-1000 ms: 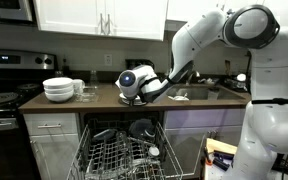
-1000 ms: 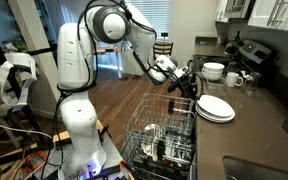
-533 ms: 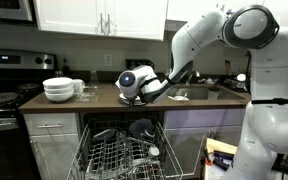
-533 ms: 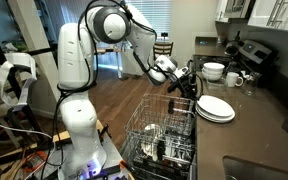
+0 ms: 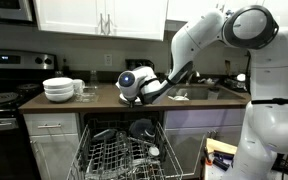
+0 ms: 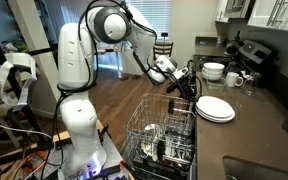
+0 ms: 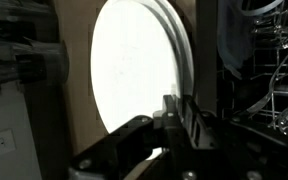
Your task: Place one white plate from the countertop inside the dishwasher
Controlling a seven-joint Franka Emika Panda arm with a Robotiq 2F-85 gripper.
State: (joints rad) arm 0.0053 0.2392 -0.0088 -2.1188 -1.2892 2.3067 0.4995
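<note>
— Where is the tool?

— Your tool (image 6: 191, 86) hangs at the front edge of the surface (image 6: 259, 135), just beside the short stack with the white plate (image 6: 215, 108) on top, and above the open dishwasher (image 6: 162, 140).

— Has it got the plate?

— You cannot tell from these views. In the wrist view the dark fingers (image 7: 180, 112) sit close together at the plate's rim, but shadow hides whether they pinch it or only touch it.

— And the plate itself?

— It lies flat on its stack, on the surface. Below, the wire rack (image 5: 119, 155) is pulled out with a few dishes in it. The bowls (image 5: 58, 89) stand well apart from your tool, toward the stove (image 5: 2, 100).
</note>
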